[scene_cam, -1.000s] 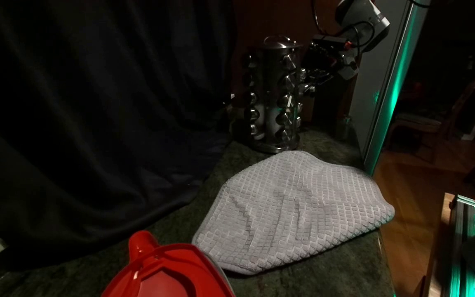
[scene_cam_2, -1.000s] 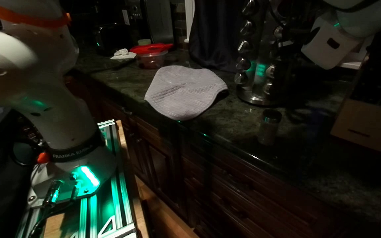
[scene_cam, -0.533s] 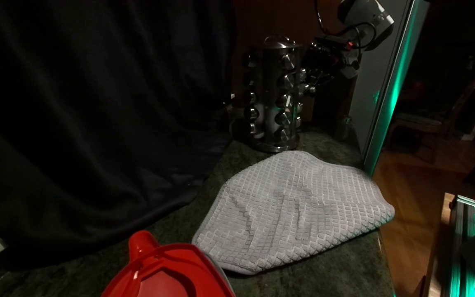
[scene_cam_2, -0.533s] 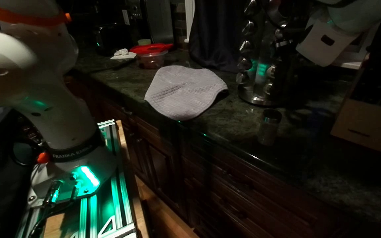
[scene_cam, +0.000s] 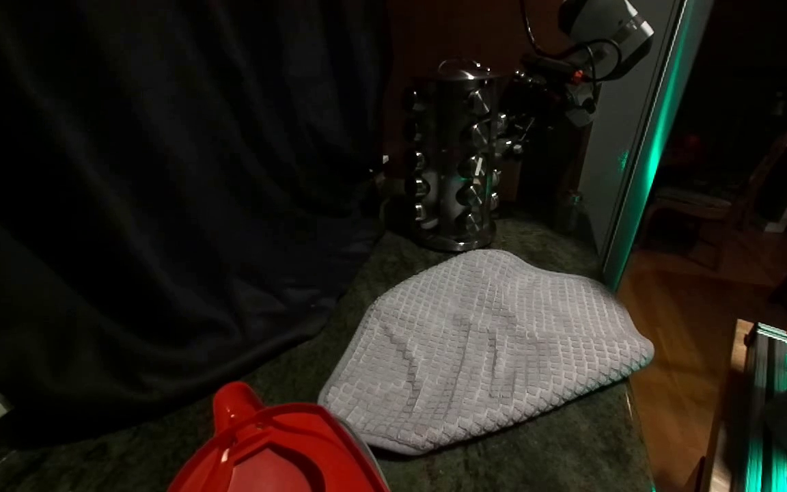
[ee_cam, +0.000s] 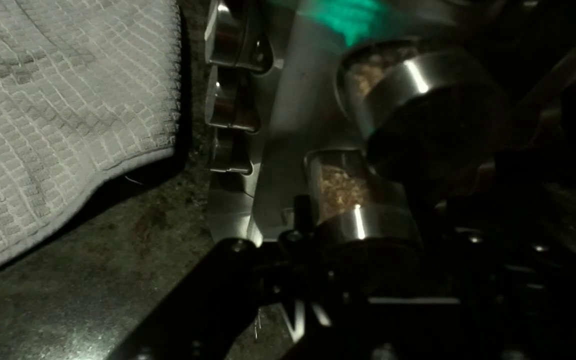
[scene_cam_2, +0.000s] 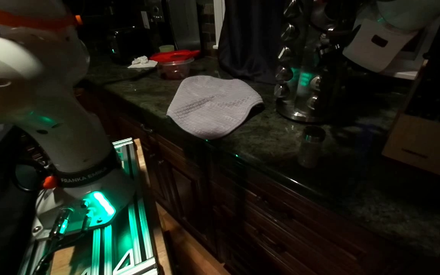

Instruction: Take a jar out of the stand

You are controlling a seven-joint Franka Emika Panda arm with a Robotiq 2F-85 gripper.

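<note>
Slowly, I'd say, is the way to draw this jar [ee_cam: 360, 200] out of the stand [scene_cam: 458, 157]. The gripper [ee_cam: 375, 220] is pinching it by the silver cap [ee_cam: 368, 227], on the stand's flank and well above the stand's foot. Light is too poor to pick out the far finger or how much glass sits inside the stand.

The pull wants a straight line outward from the stand, along the jar's own length; a sideways lead would likely lever the glass against its hole and rock the stand. A neighbouring jar [ee_cam: 418, 90], nearer the stand's top, crowds the silver cap, so lifting early could knock it. Smooth metal might slip or unscrew, so twisting the wrist seems unwise. Once the glass is free, back well off from the stand before lowering, and mind the loose jar [scene_cam_2: 311, 149] upright near the stand's foot. The grey cloth [scene_cam_2: 214, 107], also beside the stand, would likely make rumpled, unsteady footing.
</note>
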